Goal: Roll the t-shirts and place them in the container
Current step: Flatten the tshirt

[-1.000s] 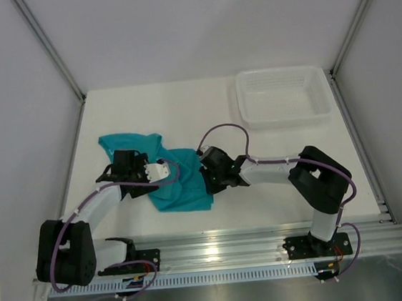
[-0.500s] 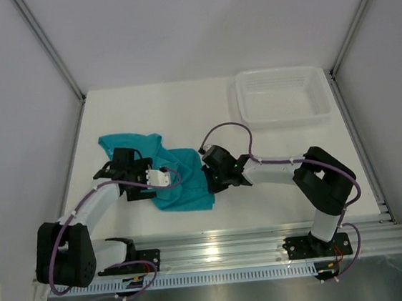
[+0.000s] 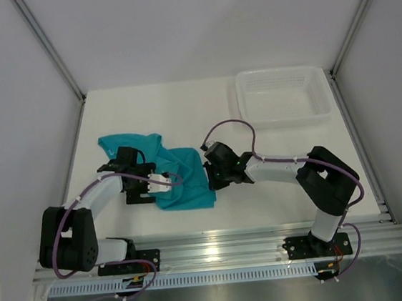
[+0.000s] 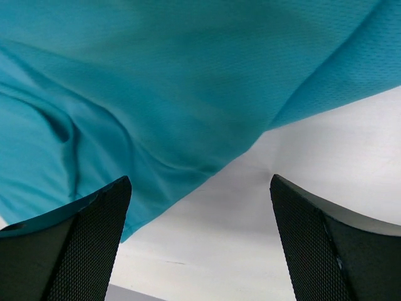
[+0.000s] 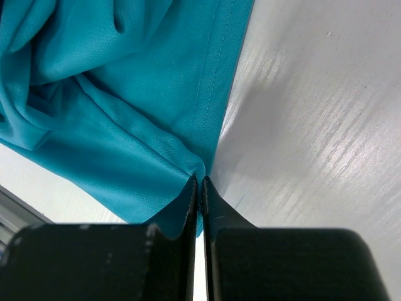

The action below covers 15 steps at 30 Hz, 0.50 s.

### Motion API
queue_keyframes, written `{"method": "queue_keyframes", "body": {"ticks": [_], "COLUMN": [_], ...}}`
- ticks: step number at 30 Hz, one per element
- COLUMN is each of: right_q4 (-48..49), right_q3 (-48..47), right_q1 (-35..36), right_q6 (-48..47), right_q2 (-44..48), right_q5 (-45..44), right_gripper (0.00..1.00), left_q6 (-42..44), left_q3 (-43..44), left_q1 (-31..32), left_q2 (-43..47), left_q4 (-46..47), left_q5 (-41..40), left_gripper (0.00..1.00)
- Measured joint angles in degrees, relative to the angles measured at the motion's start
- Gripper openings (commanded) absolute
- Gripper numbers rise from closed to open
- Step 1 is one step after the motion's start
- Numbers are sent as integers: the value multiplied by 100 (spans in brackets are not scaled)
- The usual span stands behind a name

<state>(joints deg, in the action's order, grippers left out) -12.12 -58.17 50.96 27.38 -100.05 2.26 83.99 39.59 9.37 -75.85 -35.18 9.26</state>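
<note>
Right wrist view shows me what overhead hides: right gripper clenched on the hem of the soft teal t-shirt; left gripper spread wide.

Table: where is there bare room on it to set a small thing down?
Bare: the far strip of the table between t-shirt and back wall, left of the basket; also between basket and right arm. Crowded: near left, where left pincer and right pincer are at the t-shirt.
</note>
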Motion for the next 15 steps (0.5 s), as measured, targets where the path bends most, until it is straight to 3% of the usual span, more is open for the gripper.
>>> {"method": "queue_keyframes", "body": {"ticks": [6,15], "right_q4": [2,-7], "right_q3": [4,63], "right_q1": [-13,-37], "right_q6": [2,35], "right_q2": [48,186], "right_q5": [-2,-24], "right_gripper": [1,0], "left_q6": [-28,-299], "left_q3": [-118,-66], "left_q1": [44,46], "left_q2": [-90,-542], "left_q4": [162,1191], "left_q5": [9,-164], "left_gripper": [84,40]}}
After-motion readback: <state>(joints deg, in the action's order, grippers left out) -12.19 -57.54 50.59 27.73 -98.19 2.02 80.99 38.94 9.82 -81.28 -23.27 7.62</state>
